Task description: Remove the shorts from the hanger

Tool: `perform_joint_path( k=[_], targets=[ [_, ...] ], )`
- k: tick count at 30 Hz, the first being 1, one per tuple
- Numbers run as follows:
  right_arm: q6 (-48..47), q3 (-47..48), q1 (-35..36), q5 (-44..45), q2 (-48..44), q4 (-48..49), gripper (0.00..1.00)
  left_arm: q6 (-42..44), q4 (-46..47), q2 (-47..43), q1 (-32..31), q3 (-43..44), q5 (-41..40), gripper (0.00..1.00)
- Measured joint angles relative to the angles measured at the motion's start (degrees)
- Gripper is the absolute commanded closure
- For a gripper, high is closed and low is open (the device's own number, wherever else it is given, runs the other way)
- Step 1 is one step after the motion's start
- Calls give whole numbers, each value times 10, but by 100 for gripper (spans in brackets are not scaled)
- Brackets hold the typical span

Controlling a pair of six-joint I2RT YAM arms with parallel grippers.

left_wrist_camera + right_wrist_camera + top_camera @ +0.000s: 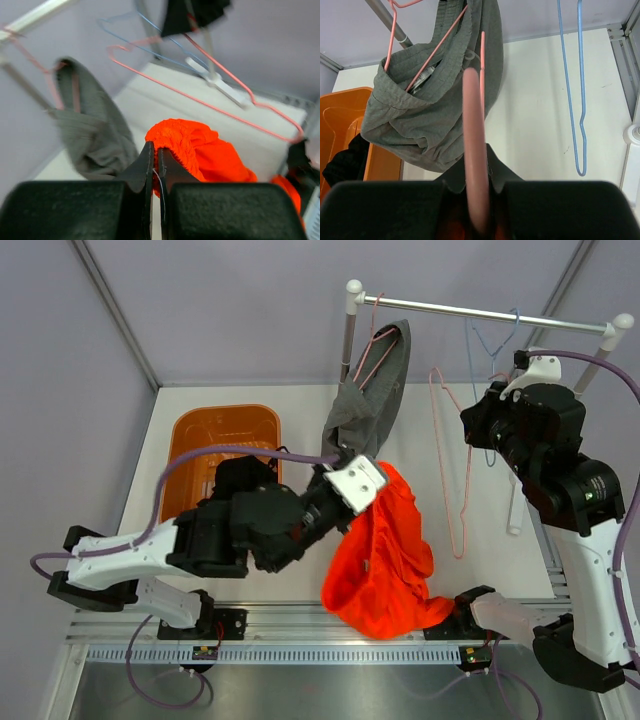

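The orange bin (215, 425), upper left, seems to hold the black shorts (342, 162). The orange shorts (385, 550) dangle mid-frame, off any hanger, pinched in the clenched left gripper (156, 157). The grey shorts (375, 390) are not yet unhung, upper centre. The right gripper (477, 205) clamps the bare pink hanger (462, 490). The task looks roughly two-thirds done.

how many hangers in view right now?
3. One pink hanger on the rail, carrying the grey shorts; a bare blue hanger on the rail; a second pink hanger clamped in the right pincer. None look hidden.
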Motion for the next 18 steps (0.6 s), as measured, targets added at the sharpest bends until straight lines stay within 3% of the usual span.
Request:
perform_joint_path(
  k=[3, 10, 14, 18],
  targets=[
    [0, 5, 0, 0, 3, -1, 100, 92, 39, -13, 0, 70, -64, 100],
    [-1, 24, 0, 1, 1, 1, 100, 392, 317, -65, 1, 167, -124, 100],
    [-2, 24, 0, 3, 2, 1, 100, 516, 455, -99, 11, 167, -126, 100],
    [-4, 24, 0, 3, 4, 1, 100, 571, 549, -154, 38, 92, -125, 100]
  ],
)
